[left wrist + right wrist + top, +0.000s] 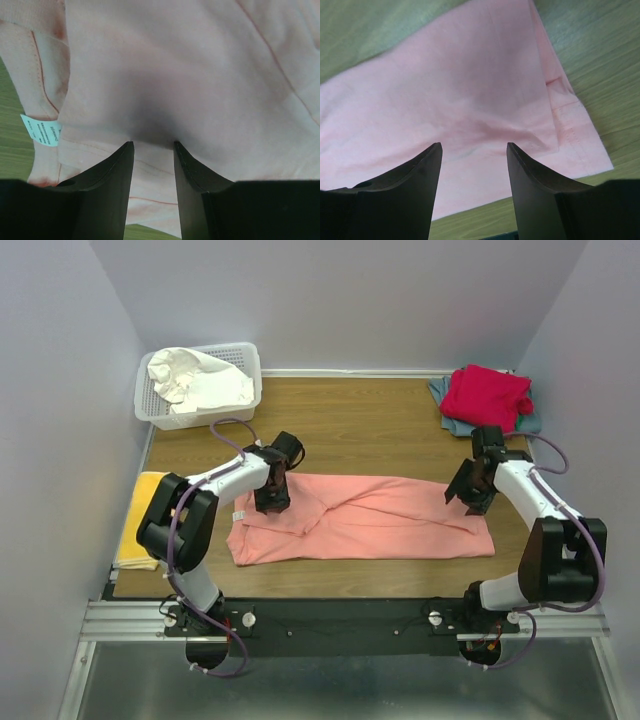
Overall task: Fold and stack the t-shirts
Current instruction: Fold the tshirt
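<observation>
A lattice basket [215, 417] holding the white shirt [195, 380] sits in the far-left corner, with a yellow cloth [140, 515] at the left edge. The salmon-pink shirt [380, 525] lies flat mid-table, its long axis left to right. The left gripper [272, 502] is narrowly parted over it and the right gripper [468, 498] wider, neither holding anything. The wrist views show its printed label [41, 131] and stitched hem [567, 125]; the crimson shirt [487, 395] tops the grey-blue shirt [442, 392] in the far-right corner.

Grey-blue cloth t-shirt [458, 426] is lying mostly hidden under the crimson-red cloth t-shirt [487, 395]. Yellow folded cloth [133, 530] is sitting partly behind the left arm [190, 515]. Large salmon-pink cloth t-shirt [200, 75] is running off the top and right edges in the left wrist view. Its small pale printed tag [42, 131] is showing print too small to read.
</observation>
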Robot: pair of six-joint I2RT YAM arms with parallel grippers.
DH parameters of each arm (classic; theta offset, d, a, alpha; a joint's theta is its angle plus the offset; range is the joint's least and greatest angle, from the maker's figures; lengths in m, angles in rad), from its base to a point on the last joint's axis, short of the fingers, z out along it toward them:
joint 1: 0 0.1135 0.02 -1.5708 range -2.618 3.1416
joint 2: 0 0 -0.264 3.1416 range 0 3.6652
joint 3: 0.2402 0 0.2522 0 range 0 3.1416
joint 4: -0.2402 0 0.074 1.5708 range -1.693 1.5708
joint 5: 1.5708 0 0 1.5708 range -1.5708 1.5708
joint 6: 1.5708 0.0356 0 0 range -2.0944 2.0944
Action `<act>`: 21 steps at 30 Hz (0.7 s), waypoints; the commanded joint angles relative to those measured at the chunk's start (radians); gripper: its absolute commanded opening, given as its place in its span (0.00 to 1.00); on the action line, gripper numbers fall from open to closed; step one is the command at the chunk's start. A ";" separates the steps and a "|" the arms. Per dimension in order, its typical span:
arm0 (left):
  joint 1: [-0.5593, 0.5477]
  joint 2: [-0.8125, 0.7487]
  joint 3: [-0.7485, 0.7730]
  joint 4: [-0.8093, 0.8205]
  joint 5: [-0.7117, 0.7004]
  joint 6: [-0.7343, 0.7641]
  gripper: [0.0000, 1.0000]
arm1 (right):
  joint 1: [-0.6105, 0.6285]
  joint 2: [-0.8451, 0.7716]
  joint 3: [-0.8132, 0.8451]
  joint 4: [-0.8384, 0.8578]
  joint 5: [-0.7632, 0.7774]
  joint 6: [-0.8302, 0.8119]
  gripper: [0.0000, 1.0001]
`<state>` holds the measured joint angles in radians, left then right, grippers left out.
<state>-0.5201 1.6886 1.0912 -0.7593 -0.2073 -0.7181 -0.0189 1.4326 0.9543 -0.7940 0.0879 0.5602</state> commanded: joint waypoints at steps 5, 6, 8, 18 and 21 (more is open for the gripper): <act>0.052 0.107 0.032 0.012 0.054 -0.024 0.46 | 0.007 0.032 -0.091 0.019 0.004 0.018 0.63; 0.058 0.115 0.039 0.012 0.063 -0.026 0.46 | 0.007 0.040 -0.094 0.019 0.015 0.027 0.63; 0.081 0.140 0.062 0.011 0.075 -0.026 0.46 | 0.007 0.071 -0.098 0.018 0.042 0.036 0.63; 0.166 0.304 0.300 -0.037 0.111 0.020 0.44 | 0.007 0.150 -0.094 -0.024 0.147 0.107 0.63; 0.172 0.425 0.485 -0.092 0.105 0.052 0.43 | 0.007 0.175 -0.086 -0.031 0.150 0.110 0.63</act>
<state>-0.3637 1.9545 1.3842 -0.8413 -0.0914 -0.7082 -0.0135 1.5528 0.8700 -0.7963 0.1444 0.6415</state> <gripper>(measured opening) 0.442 0.631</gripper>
